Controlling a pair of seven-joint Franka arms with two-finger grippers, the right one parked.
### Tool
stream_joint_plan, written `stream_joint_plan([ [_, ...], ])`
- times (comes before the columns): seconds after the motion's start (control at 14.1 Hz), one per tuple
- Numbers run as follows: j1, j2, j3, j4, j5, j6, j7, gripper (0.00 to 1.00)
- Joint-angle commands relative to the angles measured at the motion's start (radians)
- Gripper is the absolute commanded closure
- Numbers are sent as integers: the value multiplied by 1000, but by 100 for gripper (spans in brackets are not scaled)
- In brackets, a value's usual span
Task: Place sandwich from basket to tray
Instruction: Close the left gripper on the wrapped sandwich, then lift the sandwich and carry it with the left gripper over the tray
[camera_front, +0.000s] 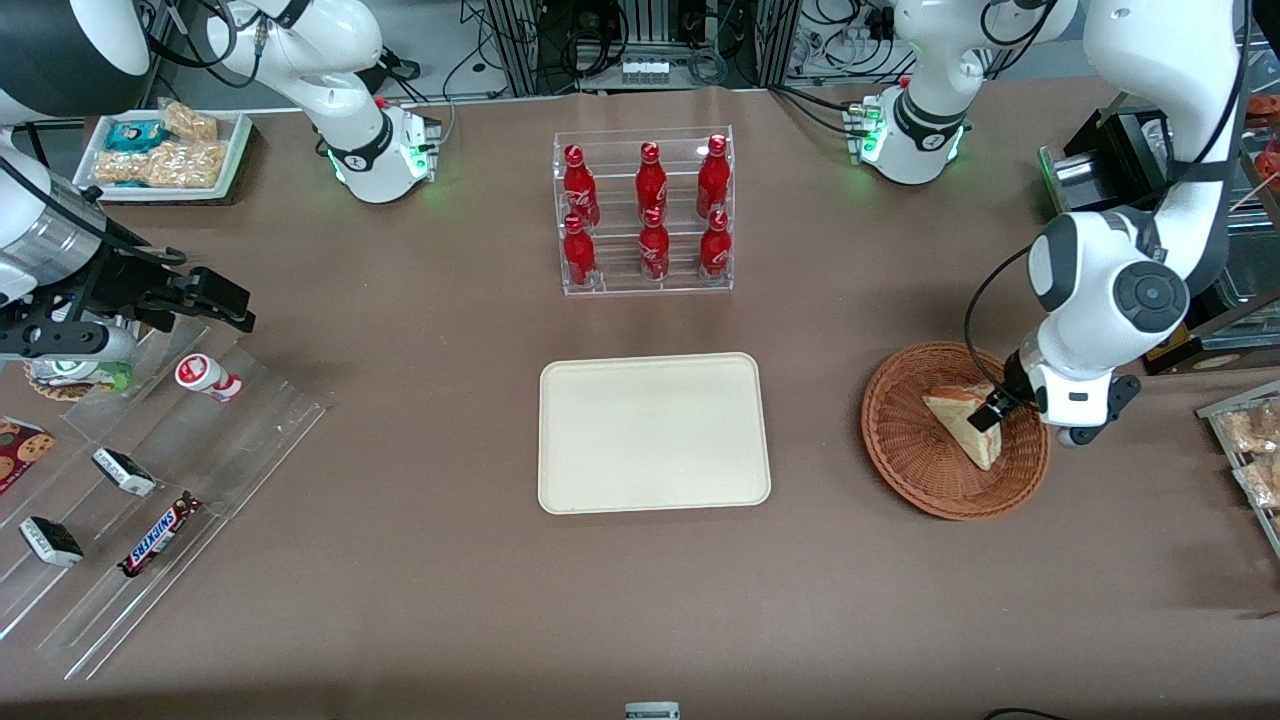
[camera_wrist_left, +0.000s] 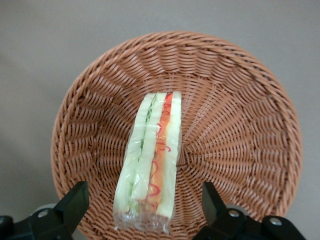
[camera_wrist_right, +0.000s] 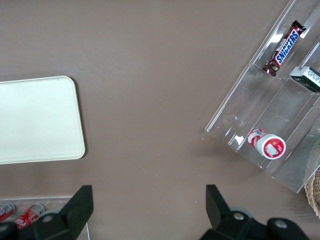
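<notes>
your gripper (camera_wrist_left: 142, 207) hangs spread wide over the basket (camera_front: 905, 455), one finger (camera_wrist_left: 72, 202) each side of the sandwich (camera_wrist_left: 150, 162), gripping nothing. the sandwich lies inside, near the middle. bare bench (camera_front: 815, 400) separates basket and tray (camera_front: 655, 432).

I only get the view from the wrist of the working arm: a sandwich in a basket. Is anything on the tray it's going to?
Observer: No, the tray is bare.
Operator: Where is the tray from the basket?
Observer: Beside the basket, toward the parked arm's end of the table.
Operator: What else stands near the tray?
Observer: A clear rack of red bottles, farther from the front camera.
Operator: Has the arm grabbed the sandwich?
Observer: Not yet; the gripper is open, fingers either side of the sandwich.
</notes>
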Motion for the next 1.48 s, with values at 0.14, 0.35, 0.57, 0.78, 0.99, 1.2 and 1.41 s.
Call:
stream_joint_plan([
  [0.14, -2, 70, -3, 0, -28, 51, -39, 20],
  [0.35, -8, 57, -3, 8, -28, 2, -25, 90],
  [0.57, -9, 47, -24, 133, -17, -191, -13, 95],
  [0.78, -8, 64, -76, 259, -17, -287, -8, 97],
  [0.99, -9, 93, -200, 307, -11, -279, -10, 97],
  [1.2, -38, 205, -349, 420, 97, -274, -10, 96],
  [1.41, -196, 325, -360, 555, 179, -274, -25, 94],
])
